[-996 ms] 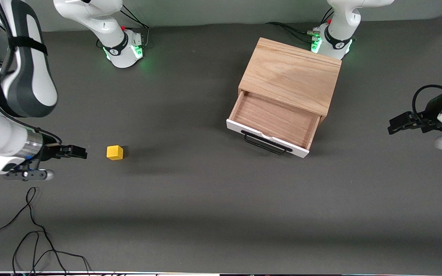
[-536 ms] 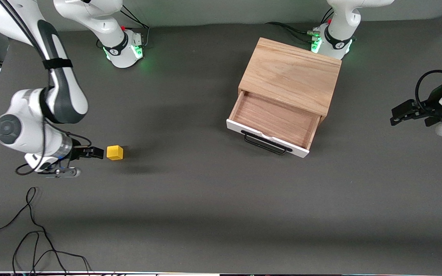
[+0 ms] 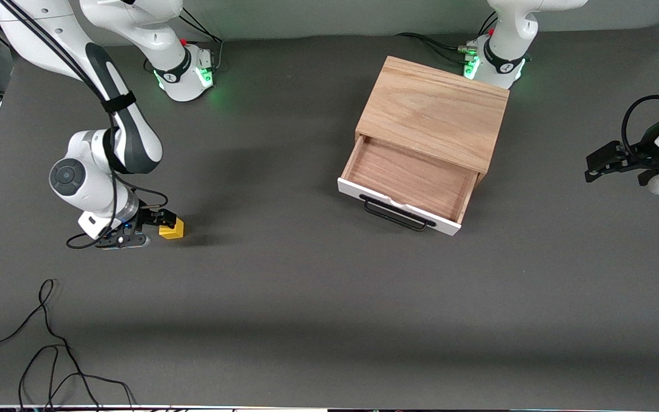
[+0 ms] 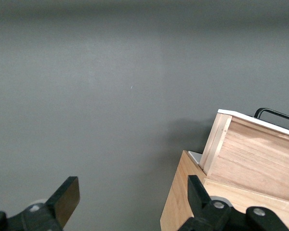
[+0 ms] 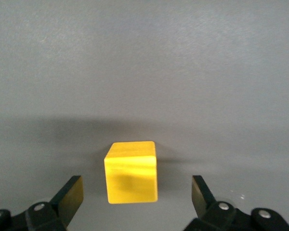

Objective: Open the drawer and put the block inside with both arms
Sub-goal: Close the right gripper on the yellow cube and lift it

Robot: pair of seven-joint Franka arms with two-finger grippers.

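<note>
In the front view the drawer stands pulled out of its light oak box, toward the left arm's end of the dark tabletop; its white front panel and black wire handle face the front camera, and the light wood interior shows nothing lying in it. The yellow block sits on the tabletop toward the right arm's end, well apart from the drawer. The right gripper is on its way down to the block, still above it, the fingers apart. The left gripper hangs over the tabletop at the left arm's end, clear of the box, and waits. A loose black cable lies on the tabletop nearer to the front camera than the block. In the left wrist view the left gripper's fingers stand wide apart, with bare tabletop between them and a corner of the box and the pulled-out drawer beside one fingertip. In the right wrist view the block rests on the tabletop below the right gripper's spread fingers, touching neither.
</note>
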